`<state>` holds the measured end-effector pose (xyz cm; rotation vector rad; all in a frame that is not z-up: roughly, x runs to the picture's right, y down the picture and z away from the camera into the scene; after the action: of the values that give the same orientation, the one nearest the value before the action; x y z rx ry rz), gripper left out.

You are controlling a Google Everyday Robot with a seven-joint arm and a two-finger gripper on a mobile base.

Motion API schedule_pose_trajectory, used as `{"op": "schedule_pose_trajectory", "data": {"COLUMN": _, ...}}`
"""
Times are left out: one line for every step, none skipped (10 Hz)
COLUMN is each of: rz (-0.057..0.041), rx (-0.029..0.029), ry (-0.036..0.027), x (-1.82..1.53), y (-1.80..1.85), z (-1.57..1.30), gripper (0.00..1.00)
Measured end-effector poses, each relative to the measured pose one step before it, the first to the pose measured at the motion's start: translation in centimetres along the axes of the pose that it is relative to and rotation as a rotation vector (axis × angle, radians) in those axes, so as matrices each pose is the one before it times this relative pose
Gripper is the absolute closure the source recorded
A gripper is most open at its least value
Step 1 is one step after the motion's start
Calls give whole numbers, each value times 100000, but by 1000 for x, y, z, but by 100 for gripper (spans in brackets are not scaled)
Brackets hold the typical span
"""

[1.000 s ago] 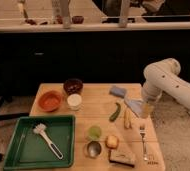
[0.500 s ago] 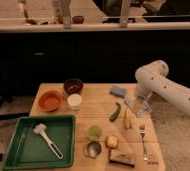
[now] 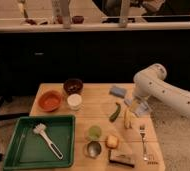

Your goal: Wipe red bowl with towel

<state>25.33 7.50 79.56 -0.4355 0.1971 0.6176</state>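
The gripper [image 3: 134, 102] is hovering with its fingers spread, gripping nothing, over the right side of the table [image 3: 98, 97], right at the rumpled towel [image 3: 141, 108]. The red bowl [image 3: 50, 100] is sitting well apart to the left, just beyond the green tray [image 3: 18, 145].

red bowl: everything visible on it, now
The red bowl is shallow, wide, orange-red, terracotta-looking, upright, seemingly empty. It sits on the wooden table's left rear, close beside a white cup, a darker bowl behind it, the green tray in front. The gripper is far off, on the right by the towel.
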Motion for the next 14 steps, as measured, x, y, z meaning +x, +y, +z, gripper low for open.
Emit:
{"op": "schedule_pose_trajectory", "data": {"rz": 1863, "rx": 215, "ry": -198, "x": 149, "y": -193, "z": -6, "gripper": 20}}
{"op": "schedule_pose_trajectory", "data": {"rz": 4931, "rx": -414, "ry": -267, "x": 351, "y": -841, "z": 699, "gripper": 20}}
{"op": "schedule_pose_trajectory", "data": {"rz": 3387, "rx": -880, "ry": 97, "x": 485, "y": -752, "z": 820, "gripper": 20}}
{"op": "schedule_pose_trajectory", "data": {"rz": 4195, "rx": -1817, "ry": 345, "x": 588, "y": -761, "z": 1210, "gripper": 20}}
{"op": "schedule_pose_trajectory", "data": {"rz": 4875, "rx": -2313, "ry": 335, "x": 548, "y": -1017, "z": 1501, "gripper": 20}}
{"op": "schedule_pose_trajectory", "data": {"rz": 3011, "rx": -1769, "ry": 302, "x": 222, "y": -640, "z": 812, "gripper": 20}}
{"op": "schedule_pose_trajectory", "data": {"rz": 1988, "rx": -966, "ry": 358, "x": 127, "y": -459, "z": 495, "gripper": 20}}
{"op": "schedule_pose_trajectory", "data": {"rz": 1481, "rx": -792, "ry": 725, "x": -103, "y": -456, "z": 616, "gripper": 20}}
{"op": "schedule_pose_trajectory", "data": {"rz": 311, "rx": -451, "ry": 574, "x": -111, "y": -118, "z": 627, "gripper": 20}}
{"op": "schedule_pose_trajectory", "data": {"rz": -77, "rx": -399, "ry": 428, "x": -175, "y": -49, "z": 281, "gripper": 20}}
{"op": "schedule_pose_trajectory", "data": {"rz": 259, "rx": -594, "ry": 753, "x": 101, "y": -274, "z": 448, "gripper": 20}}
{"op": "schedule_pose_trajectory", "data": {"rz": 232, "rx": -225, "ry": 742, "x": 326, "y": -363, "z": 334, "gripper": 20}}
{"op": "schedule_pose_trajectory", "data": {"rz": -139, "rx": -445, "ry": 763, "x": 270, "y": -315, "z": 383, "gripper": 20}}
{"op": "schedule_pose_trajectory", "data": {"rz": -514, "rx": -323, "ry": 372, "x": 30, "y": -175, "z": 175, "gripper": 20}}
